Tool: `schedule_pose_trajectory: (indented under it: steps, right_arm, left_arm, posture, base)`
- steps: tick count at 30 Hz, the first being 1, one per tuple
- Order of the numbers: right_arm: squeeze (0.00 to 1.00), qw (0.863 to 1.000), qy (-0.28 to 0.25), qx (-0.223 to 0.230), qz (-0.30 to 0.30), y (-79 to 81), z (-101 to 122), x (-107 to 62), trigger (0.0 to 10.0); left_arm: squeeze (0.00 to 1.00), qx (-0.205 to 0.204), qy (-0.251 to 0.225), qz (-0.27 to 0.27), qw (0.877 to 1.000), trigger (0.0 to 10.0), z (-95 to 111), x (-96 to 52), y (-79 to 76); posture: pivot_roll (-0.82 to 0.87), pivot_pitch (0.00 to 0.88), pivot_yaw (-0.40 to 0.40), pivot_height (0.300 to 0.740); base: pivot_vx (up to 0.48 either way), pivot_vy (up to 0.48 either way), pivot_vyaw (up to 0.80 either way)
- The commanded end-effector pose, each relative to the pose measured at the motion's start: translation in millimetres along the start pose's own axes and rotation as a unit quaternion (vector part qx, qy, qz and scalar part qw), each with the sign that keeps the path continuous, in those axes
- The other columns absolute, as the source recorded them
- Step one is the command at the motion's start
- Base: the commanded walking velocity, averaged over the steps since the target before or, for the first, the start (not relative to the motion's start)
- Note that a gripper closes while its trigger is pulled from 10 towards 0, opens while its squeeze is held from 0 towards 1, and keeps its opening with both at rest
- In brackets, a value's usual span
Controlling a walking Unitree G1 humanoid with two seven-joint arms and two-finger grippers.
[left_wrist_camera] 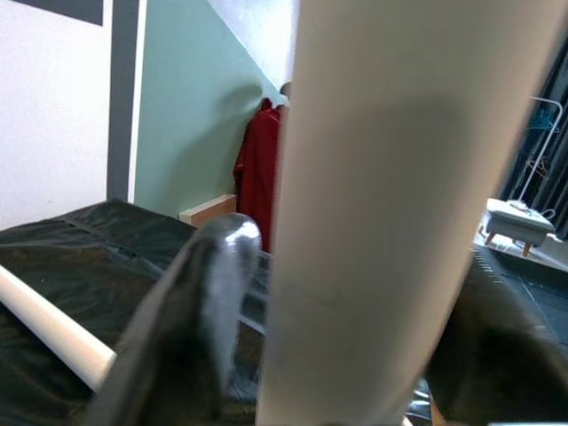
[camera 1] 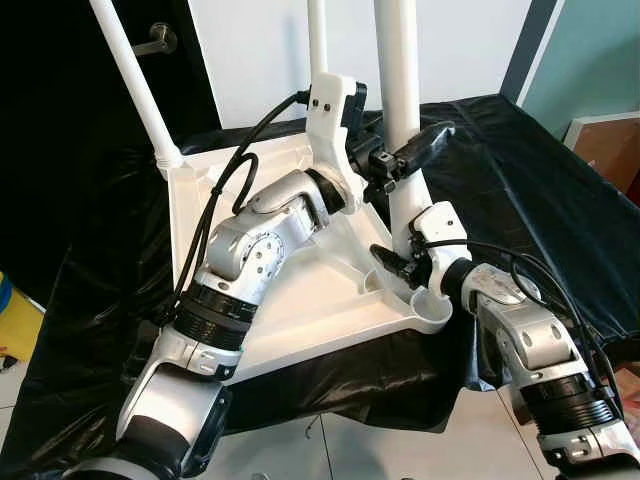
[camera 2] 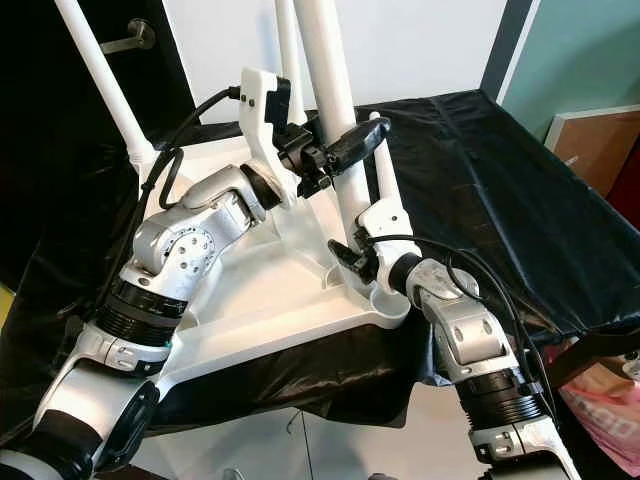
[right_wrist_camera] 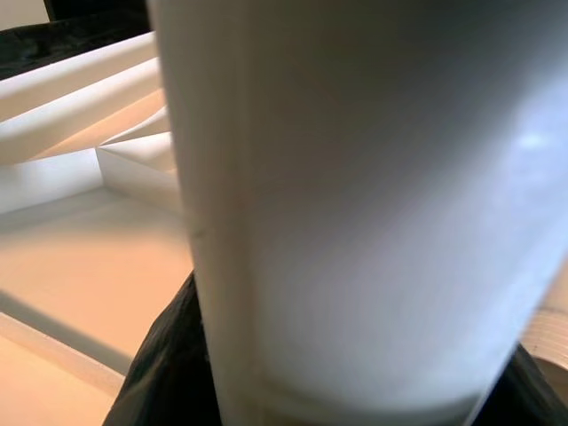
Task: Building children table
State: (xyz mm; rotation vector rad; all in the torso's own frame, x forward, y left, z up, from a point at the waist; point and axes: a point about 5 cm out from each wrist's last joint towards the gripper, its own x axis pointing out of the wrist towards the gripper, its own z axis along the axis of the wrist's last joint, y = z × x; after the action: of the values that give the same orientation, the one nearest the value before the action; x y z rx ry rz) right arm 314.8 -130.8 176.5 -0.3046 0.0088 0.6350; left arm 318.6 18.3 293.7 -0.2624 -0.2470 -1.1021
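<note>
A white children's table (camera 1: pixel 300 300) lies upside down on a black-covered surface. Two legs stand up from it: one at the far left (camera 1: pixel 135 85) and one at the back (camera 1: pixel 318 40); a thick one is at the near right corner (camera 1: pixel 400 80), not in its socket. My left gripper (camera 1: pixel 405 155) is open around that near right leg partway up. My right gripper (camera 1: pixel 400 262) is shut on the same leg just above its corner socket. The left wrist view has this leg (left_wrist_camera: pixel 390 213) beside a black finger (left_wrist_camera: pixel 195 311). In the right wrist view the leg (right_wrist_camera: pixel 355 195) is very close.
Black cloth (camera 1: pixel 520 170) covers the surface around the table and hangs over its front edge. A loose white rod (left_wrist_camera: pixel 53 328) lies on the cloth behind. A wooden board (camera 1: pixel 610 145) leans at the right, and a yellow object (camera 1: pixel 15 320) sits on the floor at the left.
</note>
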Motion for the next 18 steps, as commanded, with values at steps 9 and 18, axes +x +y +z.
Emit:
schedule_pose_trajectory:
  steps: [9,18]
  right_arm:
    - [0.0,1.0,-0.011,0.003,-0.021,-5.1,3.8,4.2,10.0]
    - [1.0,0.997,-0.041,0.032,-0.065,-16.8,11.5,3.6,10.0]
  left_arm:
    - [0.0,0.056,0.028,-0.192,0.979,0.0,-0.3,0.0,-16.3]
    - [0.0,0.112,0.033,-0.102,0.988,10.0,13.6,12.0,-9.6]
  posture:
    - [-0.2,0.0,0.035,0.74]
    - [-0.2,0.0,0.04,0.74]
  base:
    - [0.0,0.0,0.0]
    - [0.0,0.0,0.0]
